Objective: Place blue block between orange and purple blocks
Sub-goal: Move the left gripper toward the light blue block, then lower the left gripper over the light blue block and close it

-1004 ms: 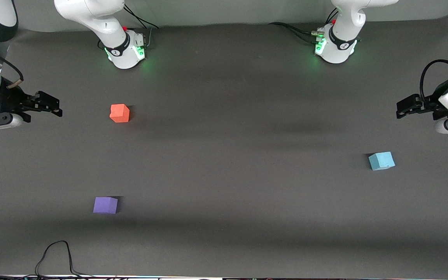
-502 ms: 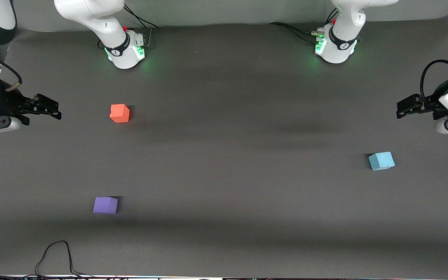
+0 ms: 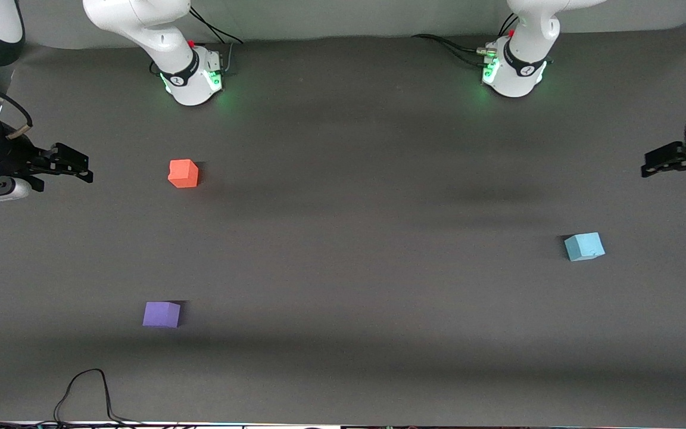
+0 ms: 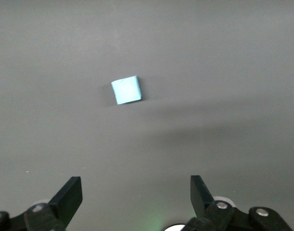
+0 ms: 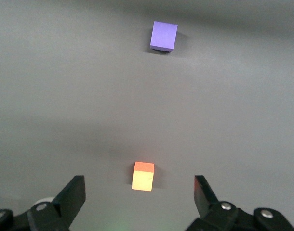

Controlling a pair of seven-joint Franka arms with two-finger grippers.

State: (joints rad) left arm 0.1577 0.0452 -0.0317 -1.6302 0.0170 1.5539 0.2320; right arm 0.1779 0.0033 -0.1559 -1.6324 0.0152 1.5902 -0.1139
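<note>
- The surface (image 3: 343, 250) is the biggest thing you've got here: one dark grey matte sheet that fills nearly the whole front view, with a paler strip of wall along the top edge.
- Both arm bases sit at that top edge, each glowing green, the right arm's base (image 3: 191, 77) and the left arm's base (image 3: 515, 71).
- What changed for you: the left gripper (image 3: 664, 164) has pulled back toward its own end of the surface since a second ago, so less of that arm shows at the frame edge now. It hangs in the air with its jaws spread wide and nothing between them.
- The right gripper (image 3: 72, 167) has shifted only a little over the same second. It hovers over the right arm's end of the surface, jaws also wide apart and empty.
- None of the blocks have moved.
- The blue block (image 3: 584, 246) sits alone toward the left arm's end, well apart from the other two. You can see it in the left wrist view too (image 4: 126, 90), clear of the fingers.
- The orange block (image 3: 183, 173) is toward the right arm's end, farther from the front camera than the purple one.
- The purple block (image 3: 161, 314) is nearer to the front camera, with bare surface between it and the orange one.
- A thin black cable (image 3: 84, 393) loops onto the surface at the near edge.
</note>
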